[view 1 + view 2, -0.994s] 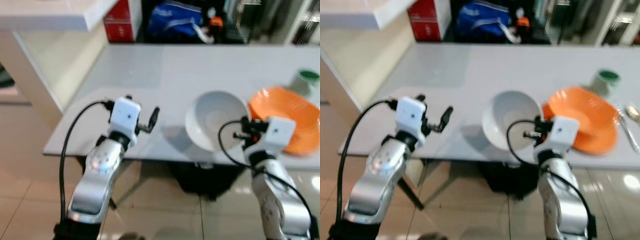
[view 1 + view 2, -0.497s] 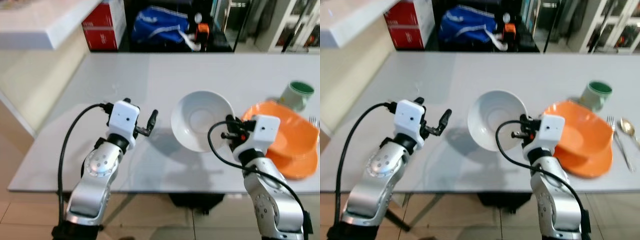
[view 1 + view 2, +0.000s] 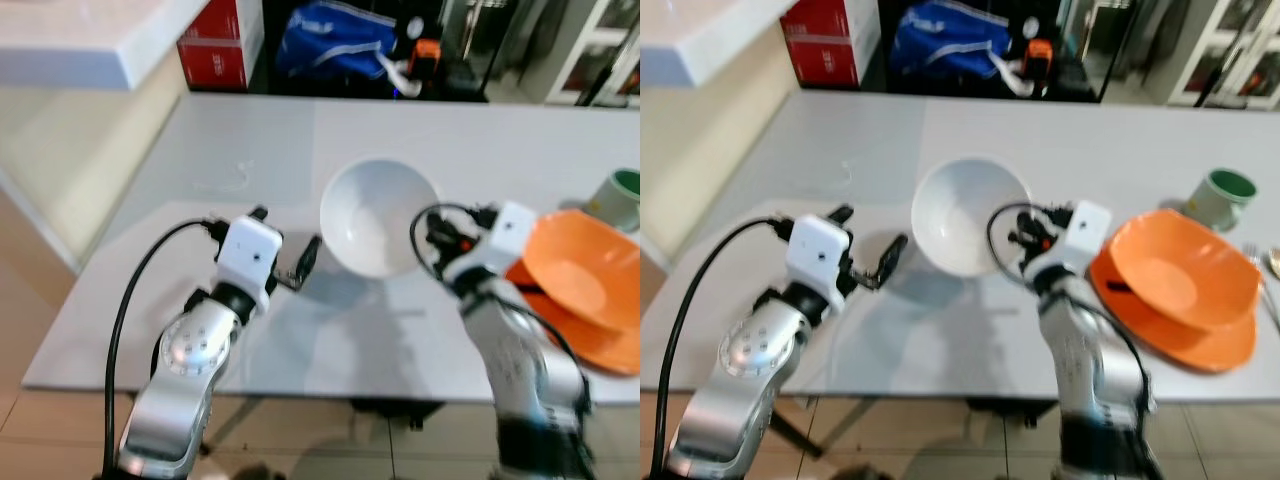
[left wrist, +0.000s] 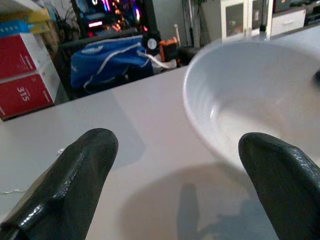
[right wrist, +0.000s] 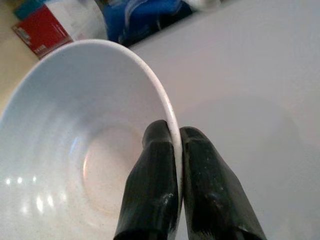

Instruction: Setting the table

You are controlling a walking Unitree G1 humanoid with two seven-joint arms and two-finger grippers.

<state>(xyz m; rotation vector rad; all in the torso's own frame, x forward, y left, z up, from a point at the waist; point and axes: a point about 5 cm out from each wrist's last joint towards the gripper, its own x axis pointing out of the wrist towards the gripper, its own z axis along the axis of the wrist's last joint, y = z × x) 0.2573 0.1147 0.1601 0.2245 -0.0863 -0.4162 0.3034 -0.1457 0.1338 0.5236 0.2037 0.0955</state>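
Behind table (image 3: 250, 130), red box (image 4: 25, 80) reads "315"; right gripper (image 5: 175, 145) pinches bowl (image 5: 75, 145) rim.

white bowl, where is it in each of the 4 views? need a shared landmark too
Left eye: white bowl at centre, right hand on its rim.
Right eye: left of centre.
Left wrist: right side.
Right wrist: left half, rim pinched.
Landmark: blue bag behind the table.
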